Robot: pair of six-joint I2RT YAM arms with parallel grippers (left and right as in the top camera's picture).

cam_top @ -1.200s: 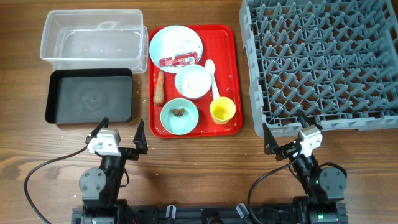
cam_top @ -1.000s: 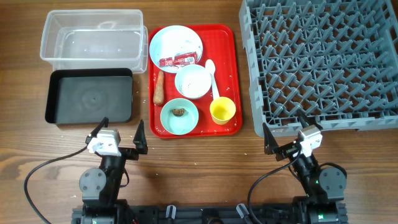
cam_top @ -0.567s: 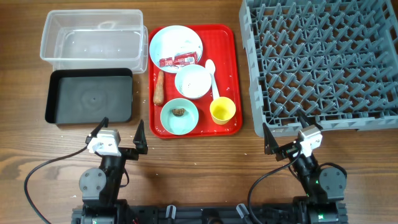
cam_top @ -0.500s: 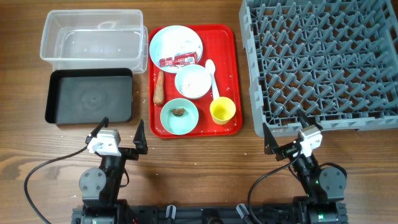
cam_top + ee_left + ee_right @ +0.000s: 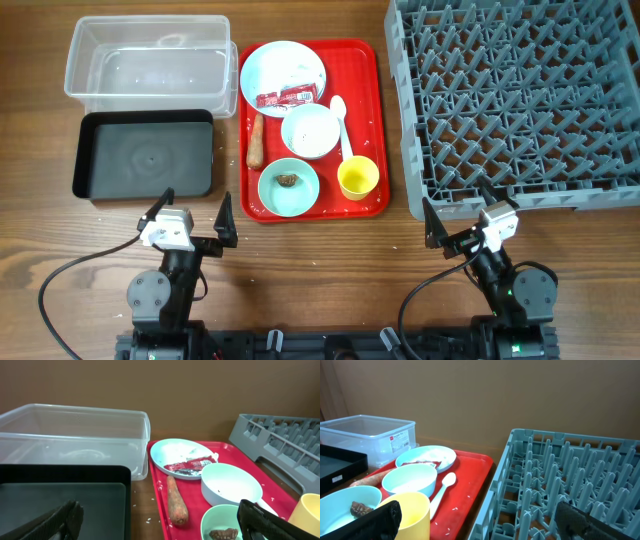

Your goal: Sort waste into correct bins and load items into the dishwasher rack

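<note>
On the red tray (image 5: 372, 120) lie a pale-blue plate (image 5: 283, 68) with a red-and-white wrapper (image 5: 285, 97), a carrot-like stick (image 5: 257, 140), a pale bowl (image 5: 310, 131), a teal bowl (image 5: 288, 186) holding a brown lump (image 5: 288, 180), a white spoon (image 5: 342, 125) and a yellow cup (image 5: 358, 177). Rice grains (image 5: 150, 520) lie beside the tray. The clear tub (image 5: 150, 60) and black tub (image 5: 145, 155) stand left. The grey rack (image 5: 515, 100) stands right. My left gripper (image 5: 193, 222) and right gripper (image 5: 458, 218) are open and empty, near the front edge.
The tray also shows in both wrist views, left wrist (image 5: 162, 490) and right wrist (image 5: 470, 490). Bare wood table (image 5: 320, 260) lies between the grippers and the tray. Black cables run by each arm base.
</note>
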